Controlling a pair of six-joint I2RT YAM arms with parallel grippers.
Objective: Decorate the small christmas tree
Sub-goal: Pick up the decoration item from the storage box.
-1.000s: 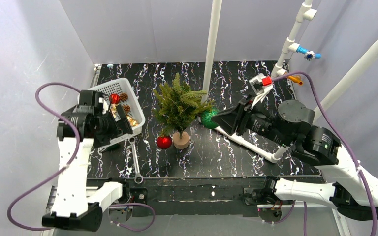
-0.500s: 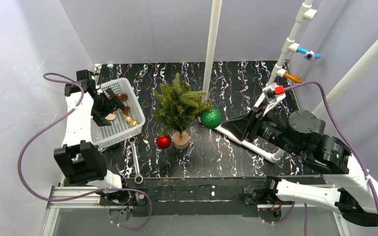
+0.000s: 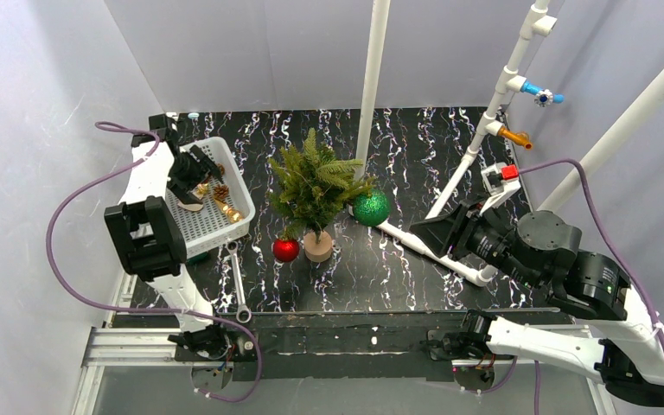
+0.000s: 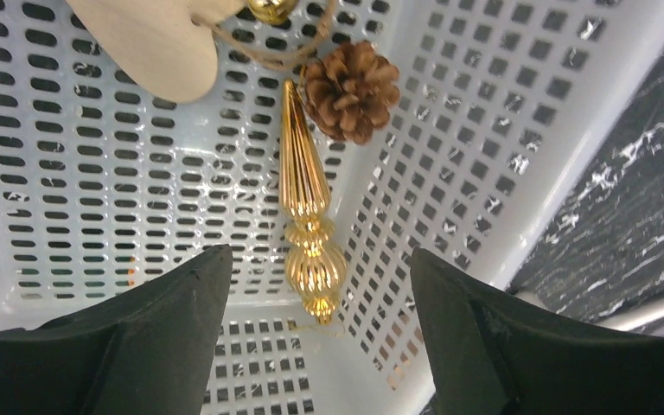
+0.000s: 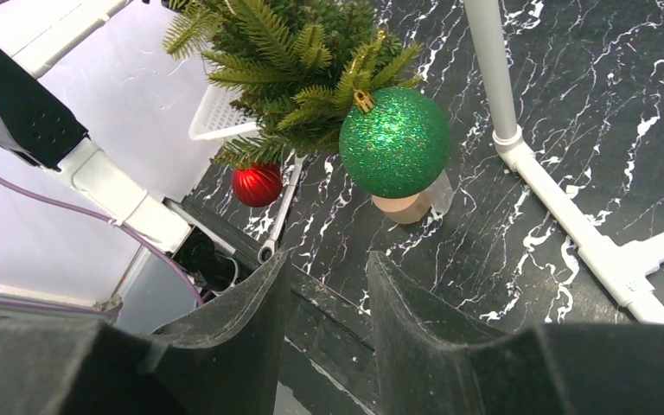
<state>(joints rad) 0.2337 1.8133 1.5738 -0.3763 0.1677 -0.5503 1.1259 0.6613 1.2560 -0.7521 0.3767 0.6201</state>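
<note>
My left pincer [image 4: 320,255] is open, with the gold ornament [image 4: 304,199] beyond its tips in the white basket [image 4: 450,130]. My right pincer [image 5: 328,257] is open and holds nothing. The small christmas tree [image 3: 316,186] stands in the middle of the tabletop [image 3: 398,259].

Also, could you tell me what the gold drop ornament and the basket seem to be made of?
The gold drop ornament: likely glossy metallic-coated plastic or glass; mirror-like highlights along its ribs. The basket: likely moulded white plastic, slightly glossy; uniform slotted walls.
</note>
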